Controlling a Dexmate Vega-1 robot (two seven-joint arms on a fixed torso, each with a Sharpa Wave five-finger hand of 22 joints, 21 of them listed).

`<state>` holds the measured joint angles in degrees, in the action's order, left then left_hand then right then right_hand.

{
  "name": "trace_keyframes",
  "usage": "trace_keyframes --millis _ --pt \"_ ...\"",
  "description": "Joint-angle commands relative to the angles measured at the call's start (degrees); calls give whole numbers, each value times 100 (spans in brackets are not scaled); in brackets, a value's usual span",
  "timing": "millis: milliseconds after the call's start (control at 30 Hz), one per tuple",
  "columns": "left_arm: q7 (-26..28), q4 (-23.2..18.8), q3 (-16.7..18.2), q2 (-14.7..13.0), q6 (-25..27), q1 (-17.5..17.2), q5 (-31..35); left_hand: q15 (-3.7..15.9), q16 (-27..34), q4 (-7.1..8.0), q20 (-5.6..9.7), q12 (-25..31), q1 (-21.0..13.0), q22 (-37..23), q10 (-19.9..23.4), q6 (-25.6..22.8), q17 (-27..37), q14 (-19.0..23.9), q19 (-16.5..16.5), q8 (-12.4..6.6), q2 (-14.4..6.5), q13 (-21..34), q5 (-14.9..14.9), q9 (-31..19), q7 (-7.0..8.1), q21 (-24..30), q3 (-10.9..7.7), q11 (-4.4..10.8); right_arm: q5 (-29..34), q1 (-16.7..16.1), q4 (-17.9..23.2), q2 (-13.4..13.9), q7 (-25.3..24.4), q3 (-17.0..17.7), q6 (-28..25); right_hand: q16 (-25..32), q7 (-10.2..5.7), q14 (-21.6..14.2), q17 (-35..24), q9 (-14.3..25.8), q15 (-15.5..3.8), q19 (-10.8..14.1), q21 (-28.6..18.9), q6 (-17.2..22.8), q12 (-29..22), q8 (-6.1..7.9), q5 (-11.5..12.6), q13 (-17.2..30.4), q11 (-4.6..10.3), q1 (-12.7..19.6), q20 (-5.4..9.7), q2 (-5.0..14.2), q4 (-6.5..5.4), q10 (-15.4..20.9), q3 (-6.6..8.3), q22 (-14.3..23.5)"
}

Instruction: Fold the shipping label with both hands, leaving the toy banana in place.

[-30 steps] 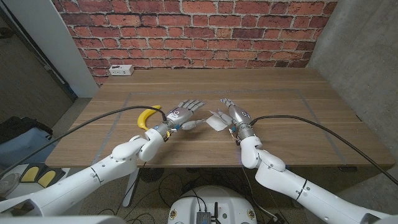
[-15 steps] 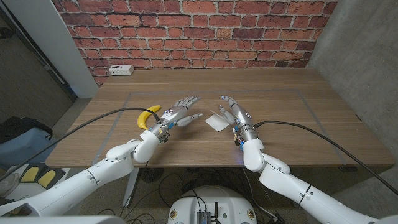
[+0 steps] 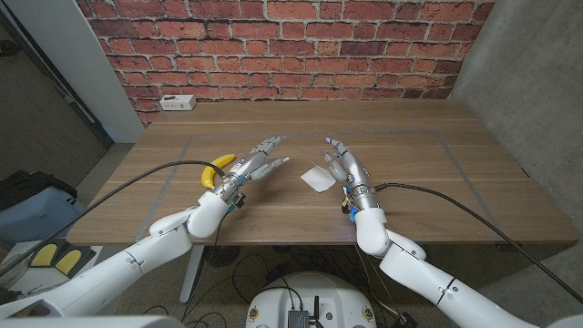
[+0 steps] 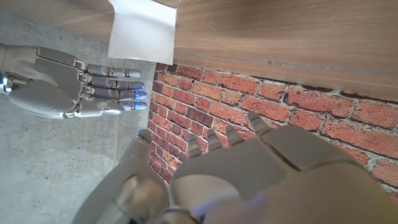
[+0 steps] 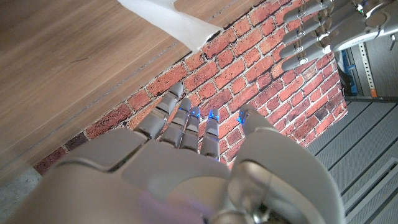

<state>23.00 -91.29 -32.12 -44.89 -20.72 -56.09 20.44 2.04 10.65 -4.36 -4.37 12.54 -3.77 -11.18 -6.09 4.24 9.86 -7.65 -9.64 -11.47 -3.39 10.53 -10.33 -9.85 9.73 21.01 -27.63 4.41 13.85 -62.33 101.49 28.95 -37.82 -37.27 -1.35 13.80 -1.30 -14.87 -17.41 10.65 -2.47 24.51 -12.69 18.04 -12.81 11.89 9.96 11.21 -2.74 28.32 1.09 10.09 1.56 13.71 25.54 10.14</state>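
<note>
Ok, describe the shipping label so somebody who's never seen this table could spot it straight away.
Start at the wooden table in front of the brick wall and go to its middle, between the two robot hands. The shipping label lies there, close beside the right hand. It is a small white paper sheet, unlike the curved yellow toy banana by the left hand.

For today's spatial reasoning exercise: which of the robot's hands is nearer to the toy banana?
Left. The left hand is just beside the toy banana, toward the table's middle. The right hand is farther off, beyond the shipping label.
</note>
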Motion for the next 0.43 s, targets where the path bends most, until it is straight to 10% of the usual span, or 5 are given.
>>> trace_keyframes --millis 33,433 --pt "-178 475 232 20 -863 61 -516 75 27 -56 88 23 -74 -6 19 -26 7 35 -278 9 1 6 0 -14 -206 15 2 4 -143 -194 -320 -223 -502 279 1075 38 49 -155 28 8 44 146 -51 137 -65 58 21 -5 -73 -76 -44 -59 -55 165 17 9" --pt "-583 907 465 6 -1454 -24 -1189 137 1 -93 316 10 -116 3 119 -83 -1 88 -74 55 -1 3 -6 -9 -424 59 3 15 573 -493 -535 -657 -1672 437 1458 131 306 -810 231 -6 168 590 -125 917 -164 165 64 -16 -279 -145 -216 -153 37 867 118 -3"
